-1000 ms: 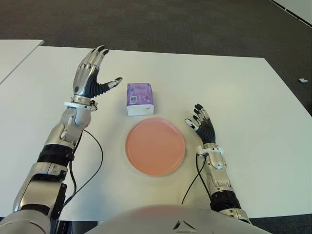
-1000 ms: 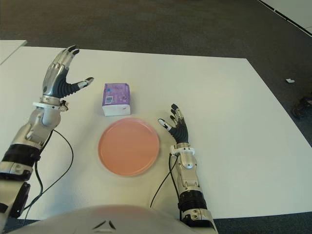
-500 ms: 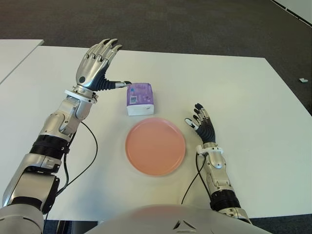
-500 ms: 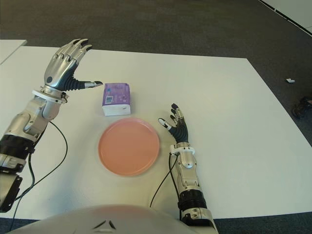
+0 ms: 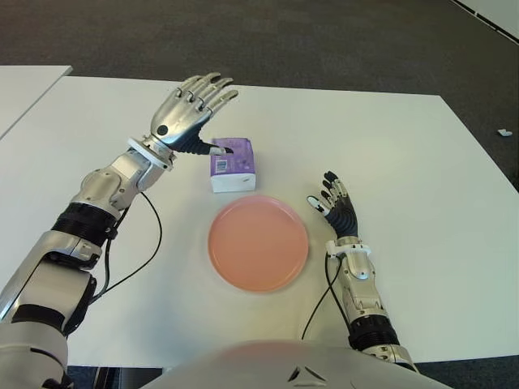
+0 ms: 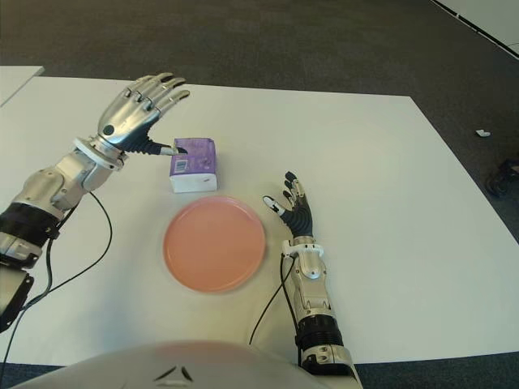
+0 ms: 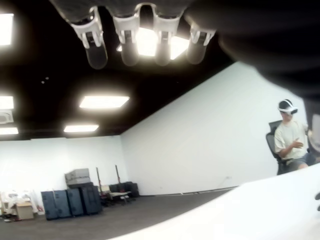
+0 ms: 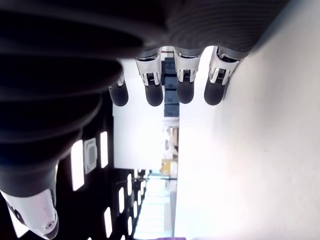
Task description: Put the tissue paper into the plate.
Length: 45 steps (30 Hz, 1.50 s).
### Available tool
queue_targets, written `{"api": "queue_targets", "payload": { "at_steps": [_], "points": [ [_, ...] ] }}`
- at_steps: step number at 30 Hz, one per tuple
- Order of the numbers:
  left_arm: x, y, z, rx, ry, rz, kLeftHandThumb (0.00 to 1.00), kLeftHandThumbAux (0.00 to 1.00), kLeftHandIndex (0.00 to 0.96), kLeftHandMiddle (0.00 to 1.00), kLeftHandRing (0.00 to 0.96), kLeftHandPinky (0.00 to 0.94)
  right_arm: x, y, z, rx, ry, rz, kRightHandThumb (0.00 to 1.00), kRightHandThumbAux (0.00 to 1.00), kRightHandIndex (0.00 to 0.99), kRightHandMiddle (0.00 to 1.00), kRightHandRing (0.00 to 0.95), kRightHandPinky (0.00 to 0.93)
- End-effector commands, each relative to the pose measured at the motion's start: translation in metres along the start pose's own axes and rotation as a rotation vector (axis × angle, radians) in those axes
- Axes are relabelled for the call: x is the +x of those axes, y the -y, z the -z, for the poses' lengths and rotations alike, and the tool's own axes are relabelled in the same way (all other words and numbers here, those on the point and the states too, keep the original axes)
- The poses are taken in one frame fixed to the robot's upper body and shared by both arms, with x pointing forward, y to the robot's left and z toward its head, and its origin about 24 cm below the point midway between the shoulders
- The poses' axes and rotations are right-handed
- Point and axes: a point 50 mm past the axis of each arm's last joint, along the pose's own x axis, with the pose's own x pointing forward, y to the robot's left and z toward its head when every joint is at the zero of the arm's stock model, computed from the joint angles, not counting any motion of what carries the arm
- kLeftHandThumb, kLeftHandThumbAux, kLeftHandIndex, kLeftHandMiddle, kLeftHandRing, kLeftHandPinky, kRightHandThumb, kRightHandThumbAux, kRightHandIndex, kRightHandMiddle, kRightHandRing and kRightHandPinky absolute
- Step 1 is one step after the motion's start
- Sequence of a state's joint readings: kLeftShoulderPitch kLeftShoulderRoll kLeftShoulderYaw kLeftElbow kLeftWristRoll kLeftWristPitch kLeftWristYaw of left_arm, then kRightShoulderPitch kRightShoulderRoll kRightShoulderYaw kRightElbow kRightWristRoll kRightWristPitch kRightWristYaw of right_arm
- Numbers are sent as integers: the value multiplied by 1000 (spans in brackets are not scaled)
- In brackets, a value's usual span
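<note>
The left hand (image 5: 188,117) hovers spread just left of the tissue pack (image 5: 232,164) — thumb tip at its top. The pack lies just behind the pink plate (image 5: 258,242), which holds nothing — the right hand (image 5: 337,212), fingers spread, shows right of the plate.

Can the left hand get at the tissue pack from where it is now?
Probably yes. The left hand is open just above the tissue pack, thumb at its near edge, and nothing lies between them; the pink plate sits clear, in front of the pack.
</note>
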<state>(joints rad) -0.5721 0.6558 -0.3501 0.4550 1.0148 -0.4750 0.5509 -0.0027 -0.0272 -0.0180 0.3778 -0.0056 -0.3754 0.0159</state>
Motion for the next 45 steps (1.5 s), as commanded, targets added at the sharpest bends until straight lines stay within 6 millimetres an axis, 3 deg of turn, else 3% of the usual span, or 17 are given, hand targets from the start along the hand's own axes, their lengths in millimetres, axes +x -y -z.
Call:
{"api": "queue_targets", "payload": {
  "at_steps": [1,16,45],
  "points": [
    [-7,12,-7,-20,65,108,72,405,0,0,0,0,-25,-2,39,16,-220,6,0,664,0,0,0,0],
    [-12,20,-12,-95,140,390,49,368,0,0,0,0,-25,-3,39,10,-220,4,0,650,0,0,0,0],
    [-18,41,-18,-102,140,492,34,362,0,0,0,0,-24,-2,37,11,-215,-8,0,645,0,0,0,0]
  ]
}}
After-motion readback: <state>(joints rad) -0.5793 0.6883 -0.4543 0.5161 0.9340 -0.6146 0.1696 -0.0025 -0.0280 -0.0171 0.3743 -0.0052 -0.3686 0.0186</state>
